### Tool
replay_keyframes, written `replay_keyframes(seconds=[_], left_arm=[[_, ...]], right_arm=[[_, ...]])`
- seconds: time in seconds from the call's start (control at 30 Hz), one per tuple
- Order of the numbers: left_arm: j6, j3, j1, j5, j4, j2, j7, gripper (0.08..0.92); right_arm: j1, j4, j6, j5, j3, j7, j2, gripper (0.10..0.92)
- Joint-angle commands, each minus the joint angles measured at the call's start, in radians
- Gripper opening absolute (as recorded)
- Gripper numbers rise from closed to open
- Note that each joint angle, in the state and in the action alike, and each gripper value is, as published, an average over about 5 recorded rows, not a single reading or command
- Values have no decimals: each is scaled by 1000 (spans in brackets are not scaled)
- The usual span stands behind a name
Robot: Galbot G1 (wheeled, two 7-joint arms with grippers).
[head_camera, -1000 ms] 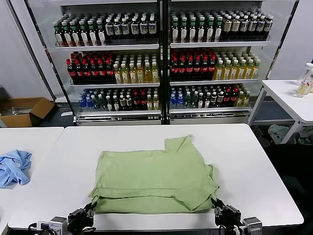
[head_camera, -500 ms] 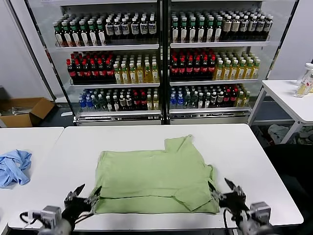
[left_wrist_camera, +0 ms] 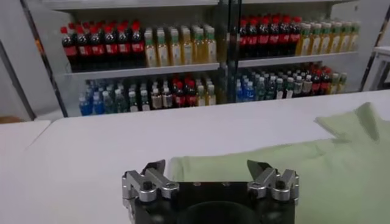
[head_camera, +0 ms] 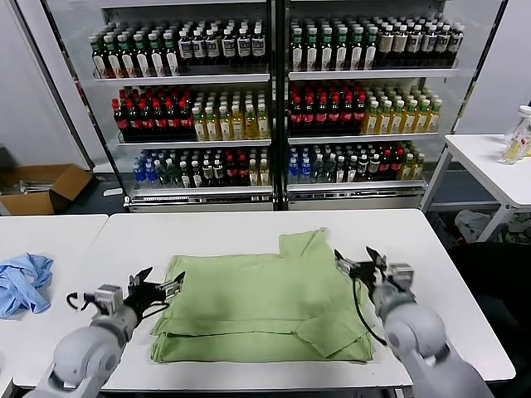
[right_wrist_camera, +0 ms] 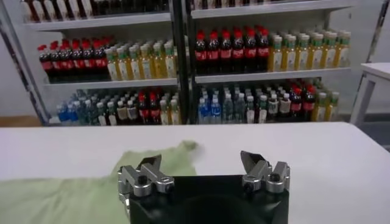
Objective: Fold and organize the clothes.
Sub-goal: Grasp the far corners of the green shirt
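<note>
Stocked drink coolers [head_camera: 274, 99] fill the top of the frame behind your white table [head_camera: 415, 249]. At far left a crumpled light blue cloth [head_camera: 23, 282] lies on a separate table, well clear. Your left gripper [head_camera: 155, 289], released, hovers at the left edge of the light green collared shirt [head_camera: 257, 303], half-folded at centre frame. Soft, light and limp, it should pinch best at hems. Your right gripper [head_camera: 358, 264], also spread, hovers at its right edge.
</note>
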Motion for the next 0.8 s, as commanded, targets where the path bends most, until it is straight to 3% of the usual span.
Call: replay_keyframes(seconds=[0.03, 0.23, 0.57, 0.8], left_arm=[[-6, 125, -252, 3, 278, 20, 65, 823], [-39, 183, -325, 45, 426, 25, 128, 822], [-43, 228, -392, 73, 544, -5, 168, 823], [-45, 220, -400, 85, 591, -7, 182, 823]], right_arm=[[276, -296, -2, 14, -111, 5, 77, 823], [345, -461, 0, -17, -123, -5, 135, 823], [388, -664, 46, -76, -106, -29, 213, 823], [390, -727, 72, -104, -104, -52, 243, 823]])
